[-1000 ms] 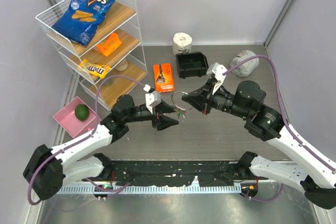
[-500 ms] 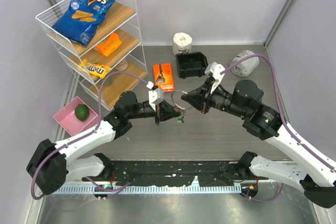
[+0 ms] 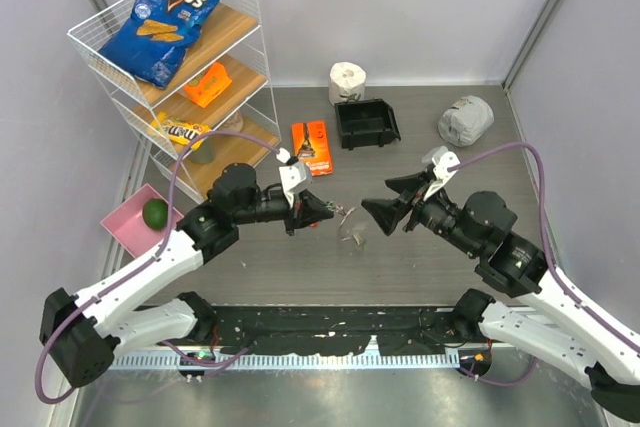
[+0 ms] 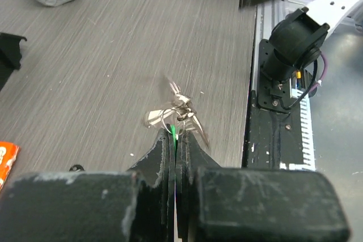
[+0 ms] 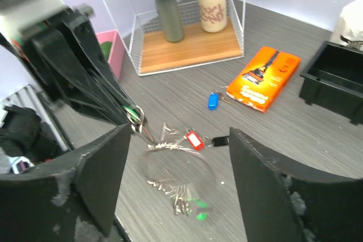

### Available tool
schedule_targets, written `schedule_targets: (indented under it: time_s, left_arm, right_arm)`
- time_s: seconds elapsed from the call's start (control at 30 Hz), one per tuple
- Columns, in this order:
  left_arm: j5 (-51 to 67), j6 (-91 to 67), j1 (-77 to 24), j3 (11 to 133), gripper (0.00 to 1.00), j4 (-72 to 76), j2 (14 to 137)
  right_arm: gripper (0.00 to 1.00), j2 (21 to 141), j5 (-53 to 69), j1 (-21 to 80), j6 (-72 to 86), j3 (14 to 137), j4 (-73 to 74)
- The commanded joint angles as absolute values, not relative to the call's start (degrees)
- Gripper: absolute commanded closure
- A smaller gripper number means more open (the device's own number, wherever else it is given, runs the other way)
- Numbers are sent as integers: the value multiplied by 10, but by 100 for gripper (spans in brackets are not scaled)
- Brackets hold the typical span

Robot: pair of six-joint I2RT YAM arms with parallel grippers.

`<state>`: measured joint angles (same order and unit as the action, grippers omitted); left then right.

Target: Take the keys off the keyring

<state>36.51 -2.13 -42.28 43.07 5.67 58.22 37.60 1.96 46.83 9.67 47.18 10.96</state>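
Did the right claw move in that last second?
Yes. The right claw drew back toward the near edge, away from the square black plastic bin.

keys motion-blurred, keyring a faint smear, black bin cut by frame edge

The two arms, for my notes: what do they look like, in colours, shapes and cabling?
The left arm and right arm match: white shells on the long links, black cylindrical joints. A purple cable loops along each. A small white camera block sits at each wrist. The left gripper and right gripper have matte black, wedge-shaped fingers, scuffed at the edges.
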Motion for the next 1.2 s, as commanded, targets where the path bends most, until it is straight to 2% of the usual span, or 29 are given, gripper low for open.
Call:
schedule_targets:
  time_s: [0.0,0.1,0.2,0.43,0.5,0.67,0.9,1.0,1.17]
  left_arm:
    - [325,-11,-425,530,100,-121,590]
    - [311,-3,-430,625,100,-290,630]
    - [279,37,-447,702,100,-409,659]
    - [263,74,-461,840,100,-576,721]
    - [258,92,-462,852,100,-592,724]
    - [258,149,-466,859,100,-603,723]
    - [265,183,-481,856,100,-608,734]
    - [245,209,-497,843,100,-608,725]
    - [186,243,-503,808,100,-583,694]
  right_arm:
    - [21,343,-46,469,108,419,73]
    - [20,325,-40,469,79,388,74]
    - [21,307,26,469,49,366,48]
    - [27,304,146,468,4,315,-80]
    - [32,307,162,469,-18,299,-118]
    - [33,340,236,468,-34,251,-227]
    - [35,449,354,469,-38,266,-326]
    - [37,498,411,469,-67,295,-323]
    - [32,561,468,456,-105,337,-302]
